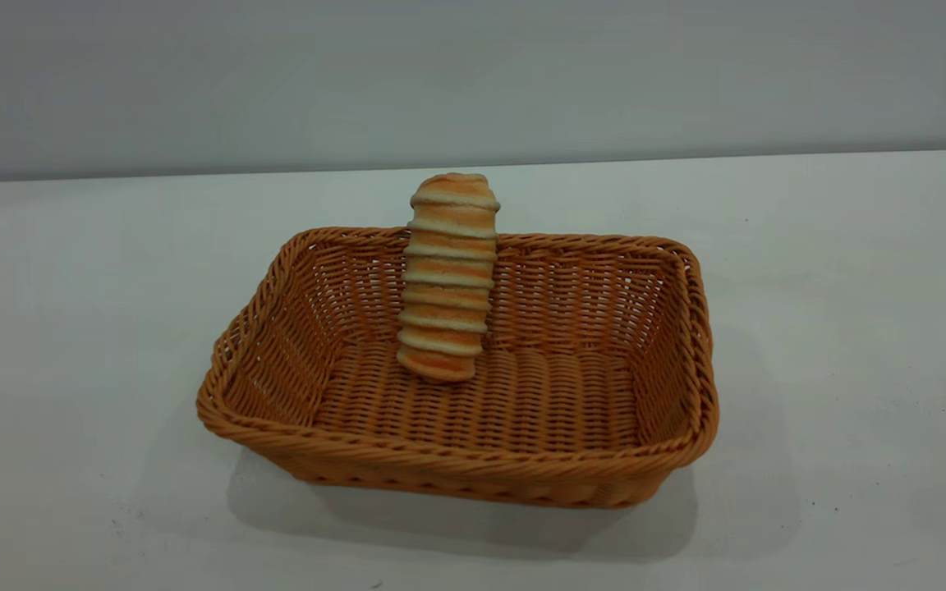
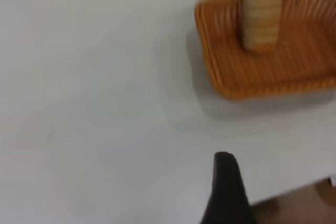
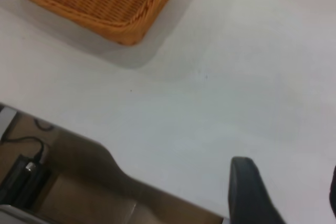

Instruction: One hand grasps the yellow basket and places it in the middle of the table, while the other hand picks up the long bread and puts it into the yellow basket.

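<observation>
We see the yellow basket (image 1: pixel 604 460) sitting on the white desk (image 1: pixel 851 328) near its middle, and inside it the long bread (image 1: pixel 447 279) stands on end, leaning against the far wall with its top rising above the braided rim. The left claw (image 2: pixel 227 192) shows only one dark finger above bare desk, well apart from the basket, so we cannot tell whether it is apart or together. The right claw (image 3: pixel 286 195) hangs over the desk's edge away from the basket, its two fingers spread apart and holding nothing.
</observation>
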Robot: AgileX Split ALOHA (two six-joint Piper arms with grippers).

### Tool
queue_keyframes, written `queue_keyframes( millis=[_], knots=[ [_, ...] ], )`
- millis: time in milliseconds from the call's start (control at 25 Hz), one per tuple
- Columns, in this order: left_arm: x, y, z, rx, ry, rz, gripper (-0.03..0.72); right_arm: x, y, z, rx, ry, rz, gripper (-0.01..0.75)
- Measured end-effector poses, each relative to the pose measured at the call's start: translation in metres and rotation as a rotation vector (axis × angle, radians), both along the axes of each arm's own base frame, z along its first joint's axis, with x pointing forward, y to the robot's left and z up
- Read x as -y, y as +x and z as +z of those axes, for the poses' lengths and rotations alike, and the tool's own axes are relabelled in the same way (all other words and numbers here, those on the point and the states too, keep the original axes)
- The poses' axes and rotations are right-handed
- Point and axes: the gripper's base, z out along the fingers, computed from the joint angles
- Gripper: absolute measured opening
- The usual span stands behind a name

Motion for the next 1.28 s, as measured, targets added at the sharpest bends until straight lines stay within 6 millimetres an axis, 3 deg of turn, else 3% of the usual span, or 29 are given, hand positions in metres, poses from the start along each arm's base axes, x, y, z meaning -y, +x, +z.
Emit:
queue_keyframes(
  millis=[240, 600, 800, 1280],
  knots=[
    [-0.004, -0.016, -0.044, -0.047, 0.019, 0.079, 0.581, 0.001, -0.001, -0.002, -0.023, -0.010, -0.001, 0.327],
    [-0.013, -0.020, -0.077, -0.115, 0.084, 0.154, 0.581, 0.000, -0.002, -0.002, -0.031, 0.002, 0.002, 0.287],
    [-0.015, -0.018, -0.087, -0.142, 0.078, 0.172, 0.581, 0.000, -0.002, -0.002, -0.031, 0.002, 0.002, 0.260],
    [-0.015, -0.017, -0.086, -0.142, 0.040, 0.204, 0.581, 0.000, -0.002, -0.002, -0.031, 0.002, 0.002, 0.245]
  ],
)
